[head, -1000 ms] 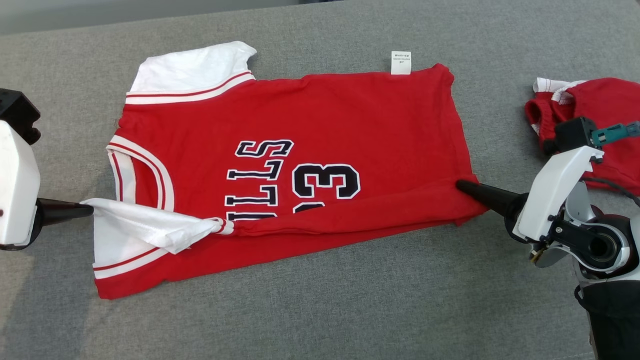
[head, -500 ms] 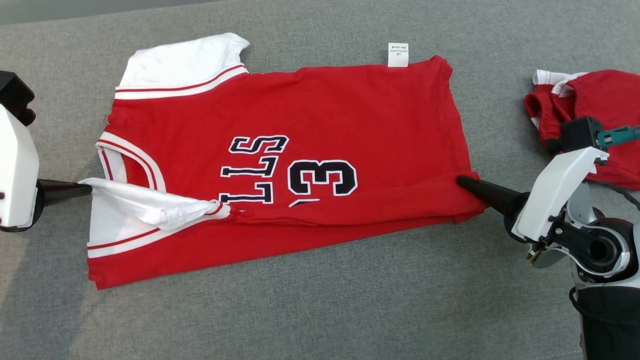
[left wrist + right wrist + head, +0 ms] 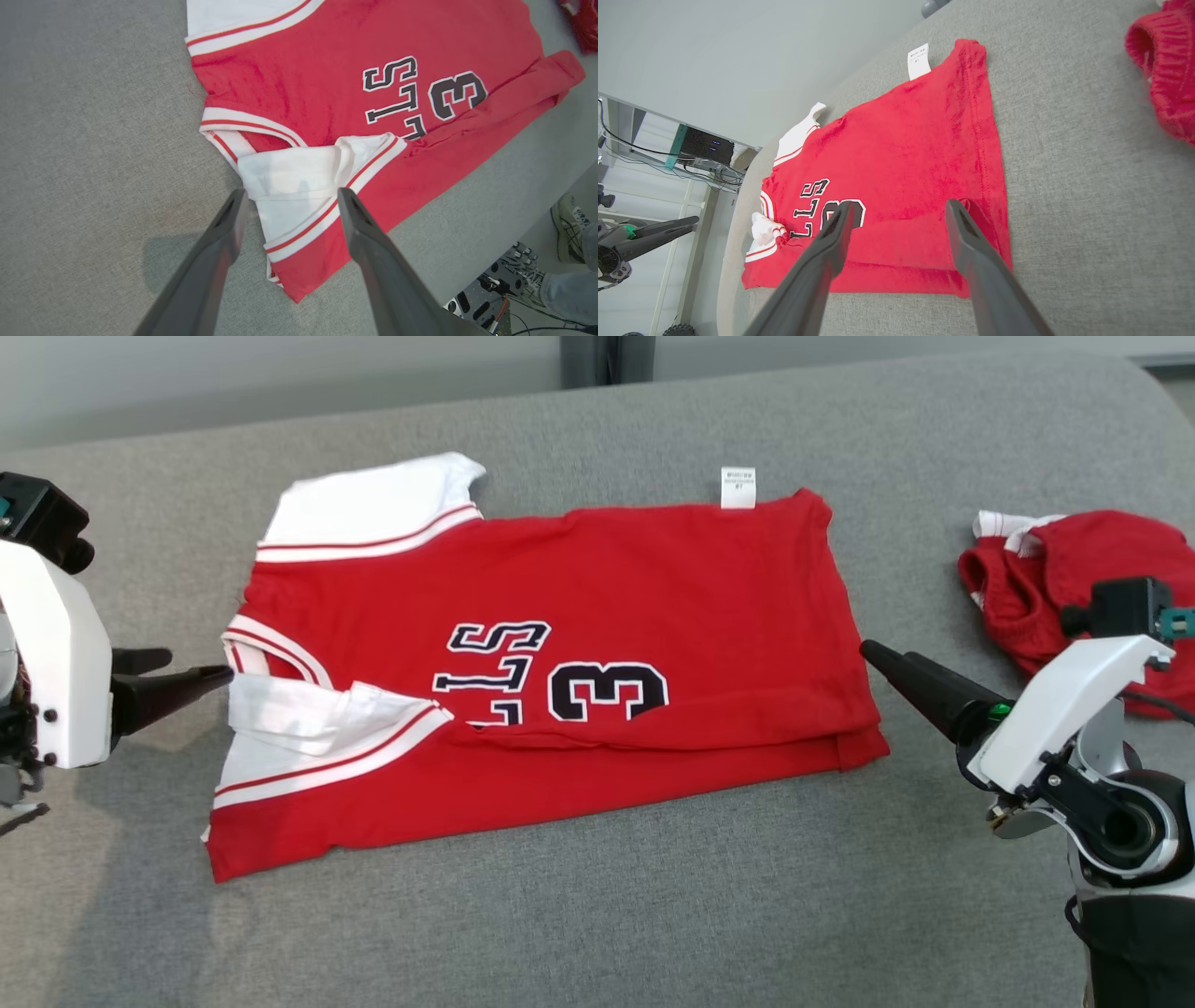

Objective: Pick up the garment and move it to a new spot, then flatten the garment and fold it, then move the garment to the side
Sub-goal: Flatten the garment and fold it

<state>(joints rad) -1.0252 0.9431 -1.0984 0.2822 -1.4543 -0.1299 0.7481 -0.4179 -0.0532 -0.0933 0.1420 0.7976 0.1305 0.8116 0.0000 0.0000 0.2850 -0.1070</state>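
The red jersey [image 3: 653,579] lies flat on the grey worktop [image 3: 597,915], its near edge folded up over the lettering. The left claw [image 3: 198,670] stands open and empty at the white sleeve [image 3: 308,719]. The right claw [image 3: 887,655] is open and empty just off the hem.

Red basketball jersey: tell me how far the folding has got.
Done: the red basketball jersey lies flat on the grey fabric surface, its near long edge folded up over the lettering. In hand: nothing; the left gripper and right gripper stand open, gripping nothing. Left: further folds, then moving it aside.
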